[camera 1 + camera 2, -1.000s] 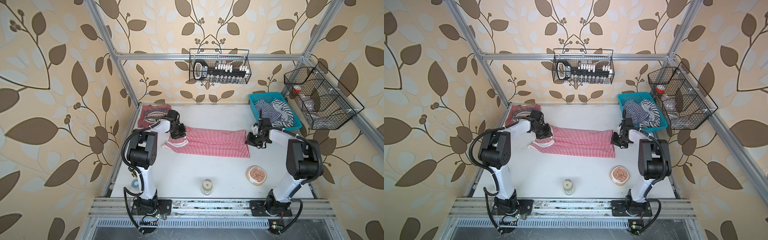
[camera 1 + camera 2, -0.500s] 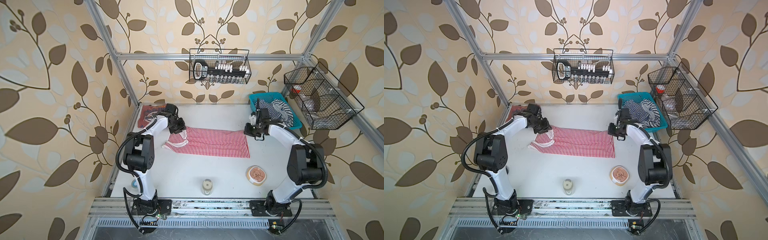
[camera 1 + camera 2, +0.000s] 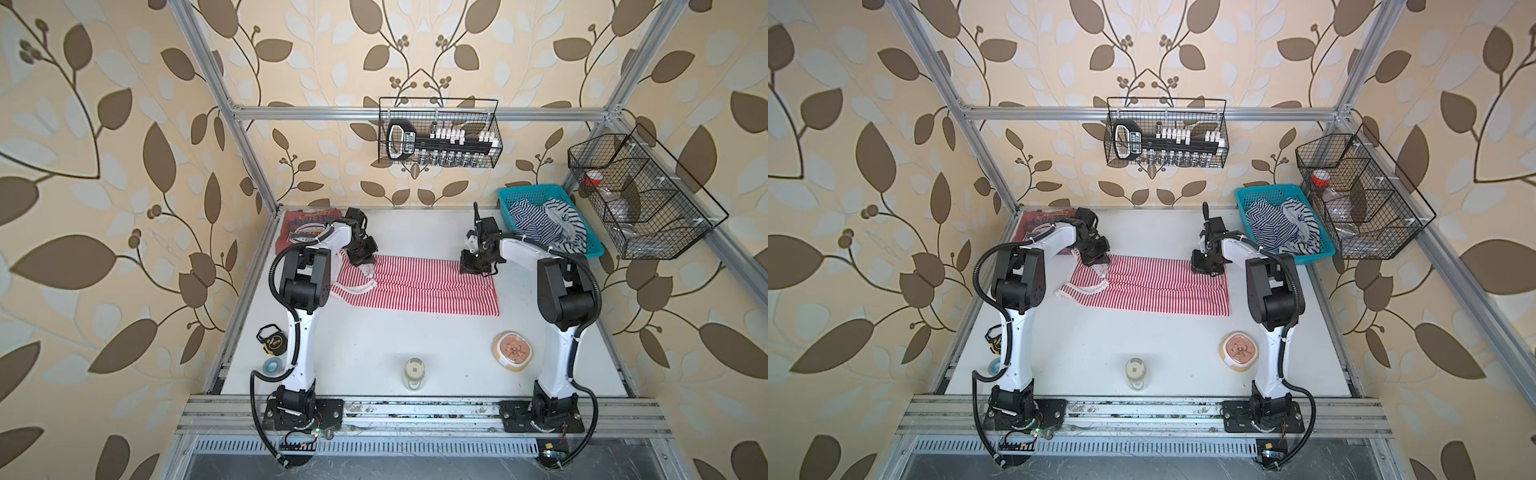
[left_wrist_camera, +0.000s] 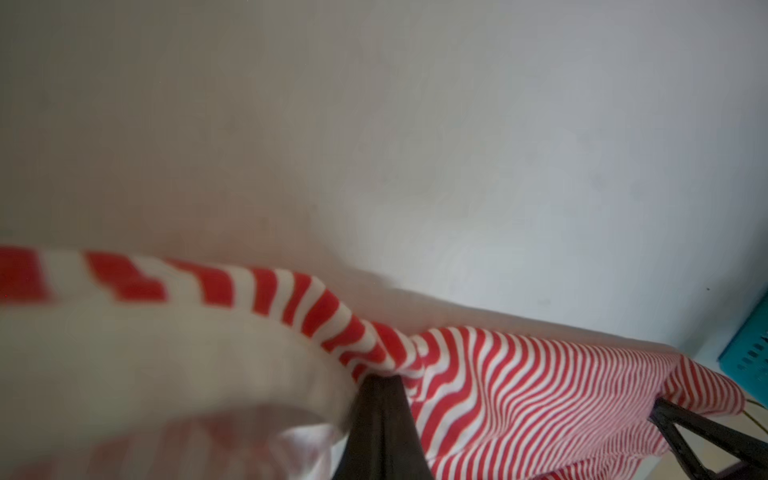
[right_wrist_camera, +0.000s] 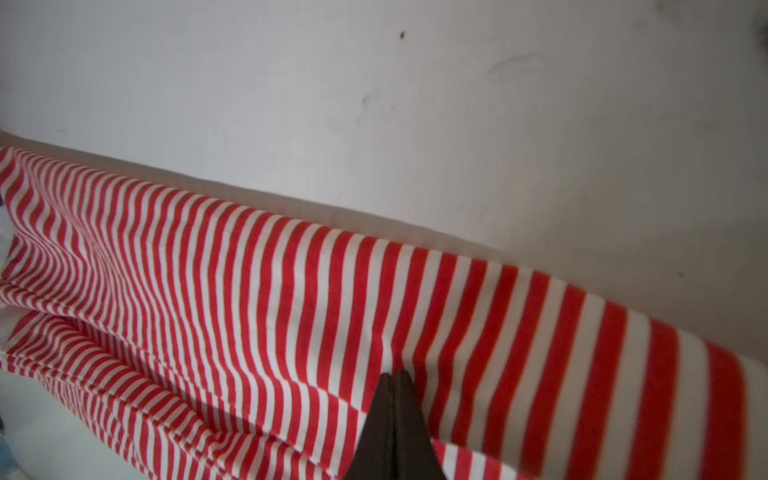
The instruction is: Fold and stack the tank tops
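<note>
White table (image 3: 374, 340) — striped tank top (image 3: 415, 286), far corners clamped in left gripper (image 3: 367, 264) and right gripper (image 3: 468, 268).

Two tank tops: one red-and-white striped tank top (image 3: 415, 286) and one brick-red printed tank top (image 3: 305, 232). Two robot arms: left arm (image 3: 305, 282), right arm (image 3: 561, 291). Two black wire baskets: back-wall basket (image 3: 438, 104), side-wall basket (image 3: 673, 232). One blue plastic basket (image 3: 536, 193), one glass jar (image 3: 415, 374), one bowl (image 3: 513, 355), one tape measure (image 3: 272, 340), one tape roll (image 3: 270, 366).
</note>
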Robot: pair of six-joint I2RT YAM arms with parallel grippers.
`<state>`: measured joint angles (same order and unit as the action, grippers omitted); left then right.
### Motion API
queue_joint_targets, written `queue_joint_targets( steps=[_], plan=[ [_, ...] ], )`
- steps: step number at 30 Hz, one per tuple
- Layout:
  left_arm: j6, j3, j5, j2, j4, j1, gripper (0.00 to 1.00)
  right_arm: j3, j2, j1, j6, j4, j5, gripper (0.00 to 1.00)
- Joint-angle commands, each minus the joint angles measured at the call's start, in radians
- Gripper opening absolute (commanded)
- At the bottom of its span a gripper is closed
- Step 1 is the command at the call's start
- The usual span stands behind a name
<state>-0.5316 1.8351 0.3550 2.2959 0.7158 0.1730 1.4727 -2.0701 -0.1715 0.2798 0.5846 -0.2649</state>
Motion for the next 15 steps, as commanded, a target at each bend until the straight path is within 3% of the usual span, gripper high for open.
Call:
queue_joint_targets(
  steps=[1,9,15],
  plan=[
    [0.0,0.085,-0.029,0.048,0.071,0.012,0.0,-0.027,-0.011,0.009,-0.037,0.025,0.018,0.0],
    [-0.033,0.419,-0.037,0.28,0.144,0.016,0.0,-0.183,0.061,0.023,-0.008,-0.029,-0.015,0.0],
    [-0.149,0.597,0.064,0.418,0.012,0.019,0.0,-0.226,0.114,0.028,0.012,-0.018,-0.083,0.0]
  ],
)
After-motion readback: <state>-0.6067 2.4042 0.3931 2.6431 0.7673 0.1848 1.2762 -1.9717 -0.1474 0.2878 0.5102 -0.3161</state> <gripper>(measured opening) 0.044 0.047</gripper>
